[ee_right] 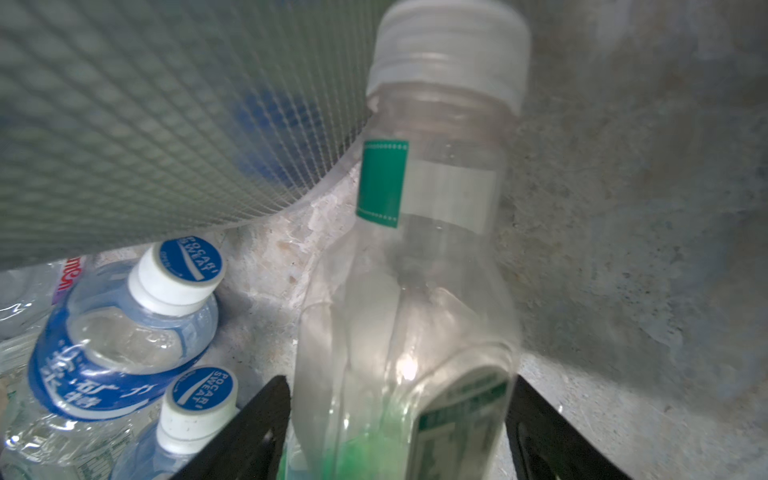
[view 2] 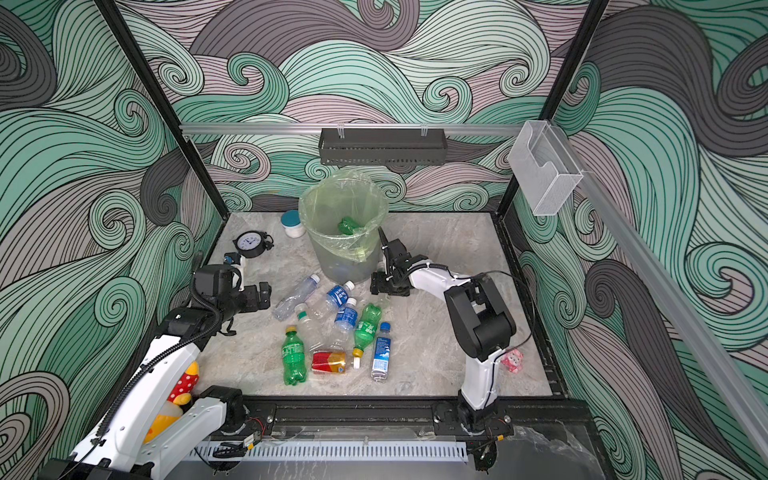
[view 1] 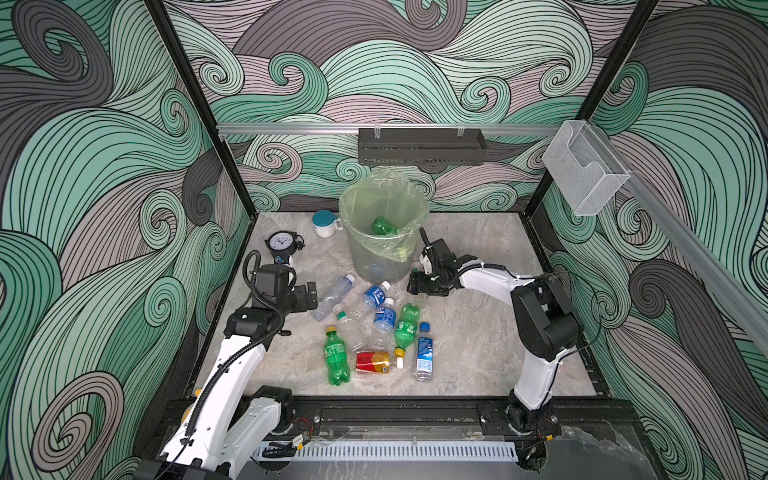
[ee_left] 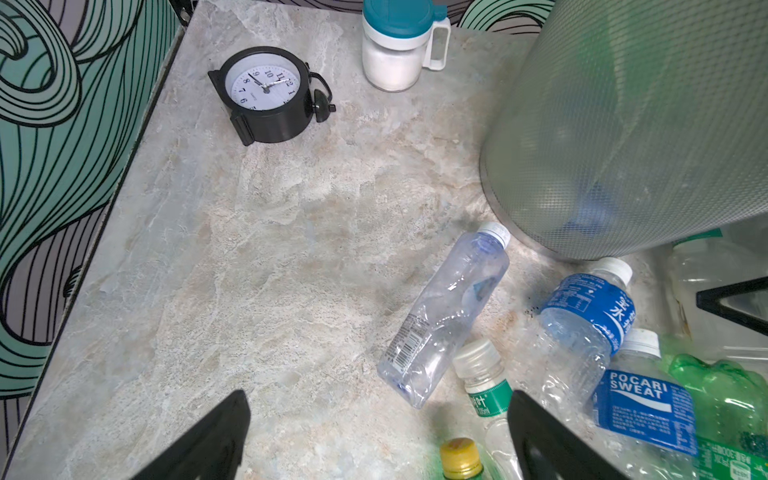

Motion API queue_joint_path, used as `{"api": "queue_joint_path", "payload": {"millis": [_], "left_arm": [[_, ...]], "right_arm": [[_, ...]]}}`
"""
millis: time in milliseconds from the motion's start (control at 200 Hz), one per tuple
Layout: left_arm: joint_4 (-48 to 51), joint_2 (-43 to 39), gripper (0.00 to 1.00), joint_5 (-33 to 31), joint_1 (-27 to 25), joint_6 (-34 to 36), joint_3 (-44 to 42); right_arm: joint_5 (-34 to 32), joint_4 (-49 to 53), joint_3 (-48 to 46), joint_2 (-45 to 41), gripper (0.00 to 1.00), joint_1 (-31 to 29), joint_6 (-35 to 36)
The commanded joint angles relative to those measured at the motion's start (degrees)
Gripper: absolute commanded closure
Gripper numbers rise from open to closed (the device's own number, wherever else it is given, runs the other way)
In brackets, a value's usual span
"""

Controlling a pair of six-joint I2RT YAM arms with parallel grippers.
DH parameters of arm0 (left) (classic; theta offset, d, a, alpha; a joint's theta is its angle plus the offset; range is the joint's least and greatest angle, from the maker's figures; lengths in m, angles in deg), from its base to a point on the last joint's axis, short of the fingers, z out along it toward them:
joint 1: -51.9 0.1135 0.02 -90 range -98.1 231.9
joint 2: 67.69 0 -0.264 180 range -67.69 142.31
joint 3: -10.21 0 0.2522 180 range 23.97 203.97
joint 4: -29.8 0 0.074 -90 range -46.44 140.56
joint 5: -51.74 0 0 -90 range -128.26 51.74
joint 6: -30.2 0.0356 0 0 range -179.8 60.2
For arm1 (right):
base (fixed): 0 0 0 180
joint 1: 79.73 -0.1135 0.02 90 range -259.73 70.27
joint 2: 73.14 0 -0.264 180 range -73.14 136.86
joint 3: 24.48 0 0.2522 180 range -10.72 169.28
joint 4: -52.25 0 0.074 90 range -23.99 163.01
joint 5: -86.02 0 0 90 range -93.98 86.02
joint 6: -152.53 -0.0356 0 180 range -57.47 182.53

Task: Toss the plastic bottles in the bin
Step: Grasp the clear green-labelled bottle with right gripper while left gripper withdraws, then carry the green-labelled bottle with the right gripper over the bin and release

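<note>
The right claw (ee_right: 401, 380) is low on the surface (view 1: 478, 332), just beside the foot of the bin (view 1: 376, 257). Its two black fingers (ee_right: 249, 428) stand on both sides of a clear bottle (ee_right: 415, 270) that lies there, its white cap close to the bin wall. The fingers are very near to its sides, but whether they press it I cannot tell. This bottle has a green and white label; the writing on it is too blurred to read.

The left claw (ee_left: 380, 415) hovers at the left edge of the heap, fingers wide apart, holding nothing.

The other bottles lie in a loose heap on the surface in front of the bin. The Pocari bottle (ee_left: 644, 403) has a blue label with "POCARI SWEAT" in white letters. Touching it, a second blue bottle (ee_left: 590, 307) has white Chinese characters on its label. In the right wrist view both their caps show a blue disc with the same two words. A plain bottle (ee_left: 444, 324) carries only a barcode. Nearer the front lie two green bottles (view 1: 336, 357) with yellow caps, a red bottle (view 1: 374, 362) with a red and yellow label, and a blue-capped bottle (view 1: 424, 353); their print is too small to read. Inside the bin lies one more green bottle (view 1: 384, 226).

At the back left are a black clock (ee_left: 264, 89), its white face numbered, and a white jar (ee_left: 395, 45) with a teal lid
</note>
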Motion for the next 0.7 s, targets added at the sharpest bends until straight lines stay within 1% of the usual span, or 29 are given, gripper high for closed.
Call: {"api": "queue_joint_path", "payload": {"millis": [0, 130, 310, 370, 505, 695], "left_arm": [[-2.05, 0.52, 0.01, 1.63, 0.41, -0.63, 1.12], [-1.89, 0.48, 0.01, 2.00, 0.41, 0.41, 1.53], [-1.69, -0.05, 0.01, 2.35, 0.41, 0.66, 1.16], [-1.87, 0.03, 0.01, 2.52, 0.41, 0.63, 1.13], [-1.96, 0.78, 0.01, 2.62, 0.41, 0.55, 1.22], [-1.96, 1.44, 0.01, 2.64, 0.40, -0.07, 0.96]], "right_arm": [[-2.94, 1.40, 1.43, 1.59, 0.23, -0.17, -2.19], [-4.45, 1.69, 1.44, 1.88, 0.30, -0.31, -2.71], [-8.22, 4.75, 1.00, 0.74, 0.38, -0.34, -0.78], [-9.99, 5.42, 0.05, -0.77, 0.42, -0.29, 0.10], [-13.02, 7.93, -2.17, -5.40, 0.47, -0.16, 3.37], [-17.08, 11.98, -5.32, -14.48, 0.55, -0.08, 8.55]]}}
